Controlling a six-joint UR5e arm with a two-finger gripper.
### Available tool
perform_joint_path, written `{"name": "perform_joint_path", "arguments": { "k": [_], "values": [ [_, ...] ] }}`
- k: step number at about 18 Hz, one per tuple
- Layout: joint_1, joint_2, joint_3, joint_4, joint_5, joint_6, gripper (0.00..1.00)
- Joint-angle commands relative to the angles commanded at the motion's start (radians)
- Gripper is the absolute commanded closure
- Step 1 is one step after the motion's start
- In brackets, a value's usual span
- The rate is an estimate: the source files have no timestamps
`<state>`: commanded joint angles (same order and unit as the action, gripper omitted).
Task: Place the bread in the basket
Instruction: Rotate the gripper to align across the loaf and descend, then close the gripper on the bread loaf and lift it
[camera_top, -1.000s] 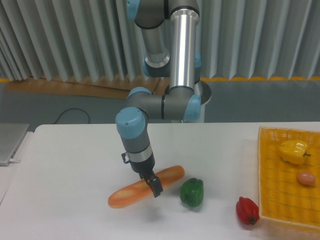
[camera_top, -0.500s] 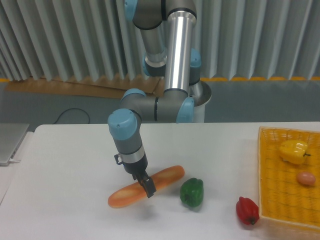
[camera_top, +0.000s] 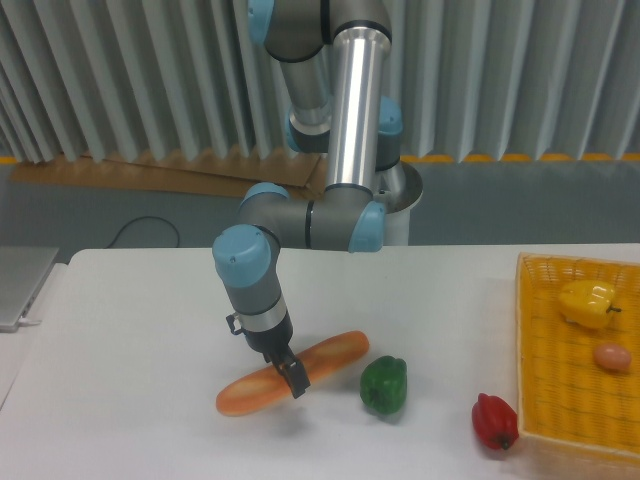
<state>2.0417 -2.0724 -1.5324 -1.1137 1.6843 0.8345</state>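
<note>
Lying on the white tabletop (camera_top: 140, 330), the bread (camera_top: 291, 374) stretches from near-left to far-right, its lower end pointing at the near-left and its upper end close to the green pepper (camera_top: 384, 385). The hand (camera_top: 294, 380) is above the middle of the loaf, its dark fingertips overlapping the crust in this view; the fingers are open, but whether they are set around it yet cannot be told from this view. The arm reaches down from its base at the far side of the tabletop, the blue-capped wrist tilted so the hand points toward the near right.

The basket (camera_top: 524, 350) sits at the right edge, well apart from the bread. Inside it, toward the far side, are a yellow pepper (camera_top: 587, 301) and, just nearer, a small pinkish-orange item (camera_top: 612, 357) too small to identify. A red pepper (camera_top: 494, 421) rests on the tabletop just beside the basket's left wall, near the front. The green pepper lies between the bread and the red pepper. A flat grey object (camera_top: 22, 285) sits at the far-left edge.
</note>
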Motion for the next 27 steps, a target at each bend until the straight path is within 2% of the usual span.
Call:
{"name": "perform_joint_path", "arguments": {
  "k": [8, 12, 15, 16, 17, 19, 24, 25, 27],
  "values": [
    [-0.002, -0.006, 0.002, -0.002, 0.005, 0.002, 0.0],
    [-0.009, -0.017, 0.0, -0.002, 0.055, 0.003, 0.0],
    [-0.009, -0.02, 0.0, -0.002, 0.057, 0.002, 0.13],
    [-0.009, -0.017, 0.0, 0.0, 0.055, 0.002, 0.21],
    [-0.009, -0.014, 0.0, 0.0, 0.054, 0.002, 0.23],
    [-0.009, -0.009, 0.002, 0.0, 0.054, 0.0, 0.32],
    [-0.008, -0.008, 0.002, 0.0, 0.052, -0.003, 0.37],
    [-0.008, -0.008, 0.002, -0.002, 0.052, -0.006, 0.42],
    [-0.008, -0.008, 0.002, -0.002, 0.054, -0.006, 0.42]
  ]
}}
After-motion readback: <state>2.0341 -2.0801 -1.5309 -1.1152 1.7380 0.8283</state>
